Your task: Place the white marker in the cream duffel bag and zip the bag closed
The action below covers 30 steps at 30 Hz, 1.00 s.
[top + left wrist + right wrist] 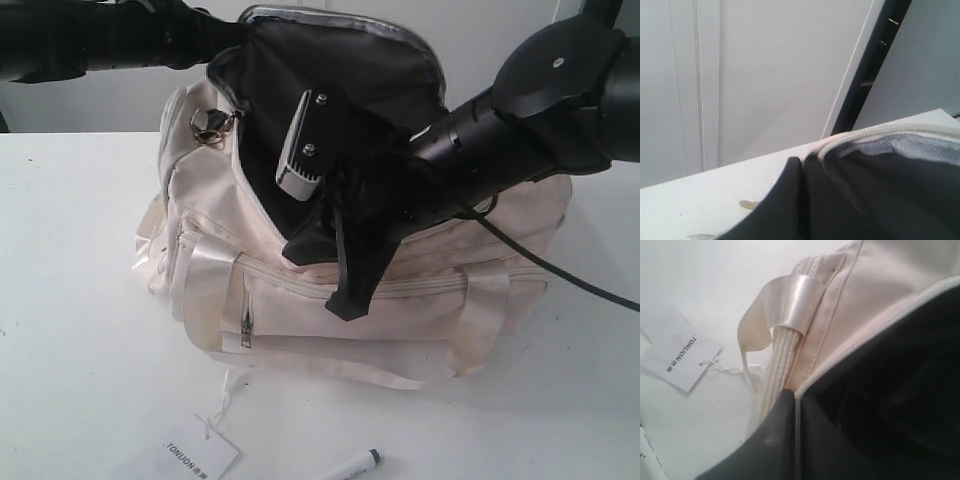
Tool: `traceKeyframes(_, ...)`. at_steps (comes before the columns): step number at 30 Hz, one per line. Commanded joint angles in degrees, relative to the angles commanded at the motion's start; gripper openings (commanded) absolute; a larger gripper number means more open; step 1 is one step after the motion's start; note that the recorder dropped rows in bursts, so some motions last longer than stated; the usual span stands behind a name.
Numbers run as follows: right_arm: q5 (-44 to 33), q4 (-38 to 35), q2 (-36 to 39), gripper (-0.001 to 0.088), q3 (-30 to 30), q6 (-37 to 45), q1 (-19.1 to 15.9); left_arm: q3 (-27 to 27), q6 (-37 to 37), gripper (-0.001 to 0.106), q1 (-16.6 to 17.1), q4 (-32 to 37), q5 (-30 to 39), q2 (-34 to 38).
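The cream duffel bag (pixel 420 290) sits on the white table (pixel 70 330) with its top gaping; its black lining (pixel 345 265) shows inside the opening, and the curved flap (pixel 340 40) stands upright behind. The right gripper (pixel 297 182) reaches in from the right; in its wrist view its dark fingers (pixel 770 440) are pressed together on the piped rim of the opening, just beside the shiny strap handle (pixel 795 297). The left gripper (pixel 801 162) comes in from the far left; its fingers also look closed, just beside the flap's cream edge. The white marker (pixel 352 466) lies on the table in front of the bag, outside it and well apart from both grippers; a paper tag (pixel 195 458) lies near it.
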<state>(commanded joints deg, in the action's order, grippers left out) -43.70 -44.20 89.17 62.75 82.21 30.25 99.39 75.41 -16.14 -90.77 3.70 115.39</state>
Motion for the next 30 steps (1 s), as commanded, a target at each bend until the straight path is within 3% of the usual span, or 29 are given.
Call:
traceKeyframes(6,0.9,0.3,0.0,0.0,0.0,0.0,0.0,2.0,0.0,0.0,0.0,0.0,-4.1,1.6)
traceKeyframes(13,7.9,-0.3,0.7,0.0,0.0,0.0,0.0,2.3,0.0,0.0,0.0,0.0,-3.7,2.1)
traceKeyframes(16,10.1,-3.9,1.5,0.0,0.0,0.0,0.0,2.3,0.0,0.0,0.0,0.0,-3.7,2.1)
traceKeyframes(30,11.7,-3.4,4.5,0.0,0.1,0.5,0.0,2.3,0.0,0.0,0.0,0.0,-3.7,2.1)
